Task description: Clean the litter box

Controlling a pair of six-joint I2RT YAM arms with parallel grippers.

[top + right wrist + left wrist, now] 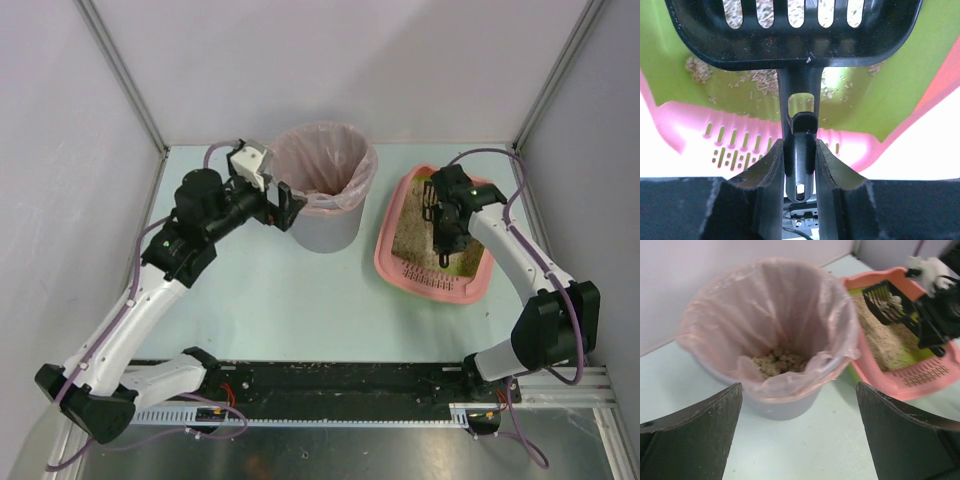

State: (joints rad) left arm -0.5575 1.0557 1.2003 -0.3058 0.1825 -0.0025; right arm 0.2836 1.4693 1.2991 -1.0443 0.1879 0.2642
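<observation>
Top external: litter box sits right of centre on the table, just beside the grey bin. Right gripper is over the box, clamped on the handle of the black scoop, which is above the granules. Left gripper is just left of the bin, jaws wide apart, nothing held. Left wrist: clumps lie in the bottom of the bin's pink bag.
</observation>
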